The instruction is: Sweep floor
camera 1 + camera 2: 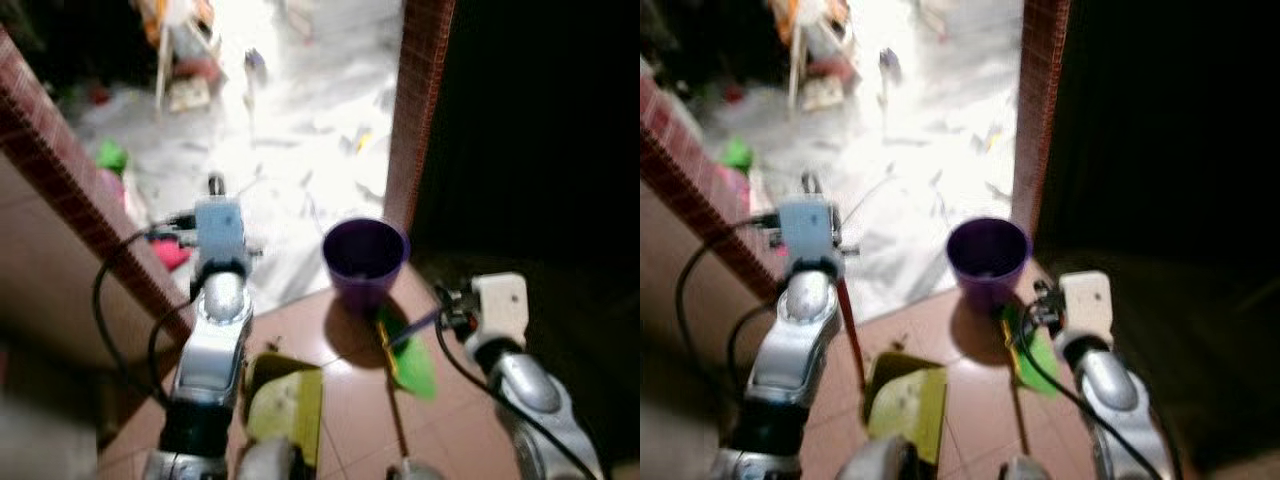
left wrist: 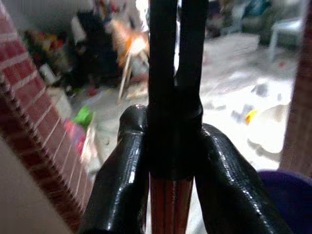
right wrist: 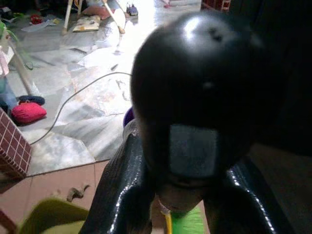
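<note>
The left end effector (image 2: 170,146) is closed on the dustpan handle (image 1: 851,335); the right end effector (image 3: 180,195) grips the green broom (image 1: 412,362). Litter (image 1: 330,130) remains on the floor (image 1: 290,190), so sweeping seems barely begun.

- Left gripper (image 2: 170,161) fingers (image 2: 122,180): glossy black, rubbery-looking skin, catching highlights.
- Dustpan handle (image 2: 168,204): smooth, showing red and dark stripes under a black sleeve.
- Purple bucket (image 1: 365,260): smooth plastic, looking matt.
- Brick pillar (image 1: 418,100): rough red brick.
- Floor tiles (image 1: 350,400): smooth reddish-brown, shining faintly.
- Left arm (image 1: 215,340): polished silver metal, gleaming.
</note>
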